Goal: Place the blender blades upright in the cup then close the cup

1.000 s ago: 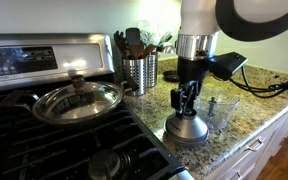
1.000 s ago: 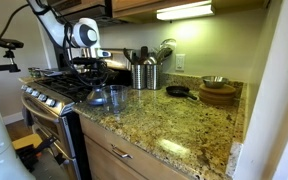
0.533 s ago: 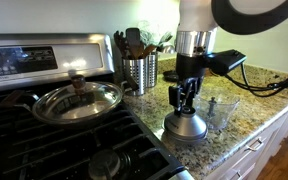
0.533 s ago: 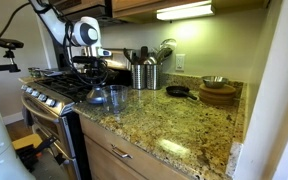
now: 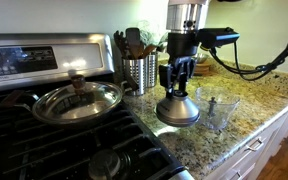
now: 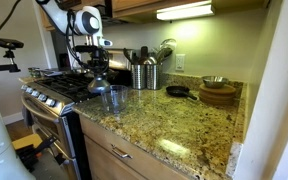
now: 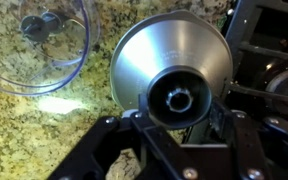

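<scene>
**Gripper (image 5: 177, 82) clamped on lid knob; cup uncovered alongside**

The gripper's two dark fingers (image 7: 134, 128) stood partly apart and were clamped on the round knob at the top of the silver metal dome lid (image 5: 177, 110). The lid hung rim-down from the jaws and appeared clear of the speckled granite counter (image 5: 249, 105).

The clear, colourless, wide plastic cup (image 5: 220, 112) stood upright on the counter just beside the lid, apart from it and uncovered.

The wrist view and one exterior view looked down into the cup (image 7: 54, 50). A dark blender blade assembly (image 7: 39, 25) stood upright inside it. In that view the lid (image 7: 174, 55) lay between the cup and the black stove grates (image 7: 269, 60).

An exterior view showed a metal bowl on stacked round wooden boards (image 6: 219, 94) and a black skillet (image 6: 179, 92) farther along the counter.

Both exterior views showed the perforated steel utensil holder (image 5: 139, 72) behind the gripper. The lidded steel pan (image 5: 77, 100) sat on the stove.

The arm hung nearly vertically, wrist above the lid and fingers pointing at the counter.

Markings on the stove's control panel (image 5: 9, 60) were too small to read.
</scene>
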You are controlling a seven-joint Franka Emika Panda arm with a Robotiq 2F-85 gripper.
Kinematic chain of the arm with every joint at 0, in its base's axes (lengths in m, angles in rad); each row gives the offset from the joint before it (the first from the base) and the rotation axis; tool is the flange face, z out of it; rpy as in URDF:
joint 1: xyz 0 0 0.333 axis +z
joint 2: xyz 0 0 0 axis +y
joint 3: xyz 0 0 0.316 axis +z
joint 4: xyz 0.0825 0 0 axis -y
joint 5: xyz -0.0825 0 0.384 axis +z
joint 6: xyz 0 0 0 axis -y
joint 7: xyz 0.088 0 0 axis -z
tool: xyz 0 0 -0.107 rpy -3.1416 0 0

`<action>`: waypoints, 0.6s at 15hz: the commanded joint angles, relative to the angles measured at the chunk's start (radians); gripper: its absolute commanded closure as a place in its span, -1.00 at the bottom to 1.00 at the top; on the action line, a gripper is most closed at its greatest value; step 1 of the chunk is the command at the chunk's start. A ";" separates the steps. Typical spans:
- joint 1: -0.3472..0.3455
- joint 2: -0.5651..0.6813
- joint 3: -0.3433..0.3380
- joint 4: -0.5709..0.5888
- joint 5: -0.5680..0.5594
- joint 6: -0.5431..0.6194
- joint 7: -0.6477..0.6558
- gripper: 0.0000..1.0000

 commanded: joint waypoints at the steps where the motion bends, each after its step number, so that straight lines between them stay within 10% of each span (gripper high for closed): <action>1: 0.004 -0.058 -0.007 0.038 -0.003 -0.078 0.040 0.30; 9: -0.043 -0.149 -0.039 0.052 -0.035 -0.167 0.103 0.30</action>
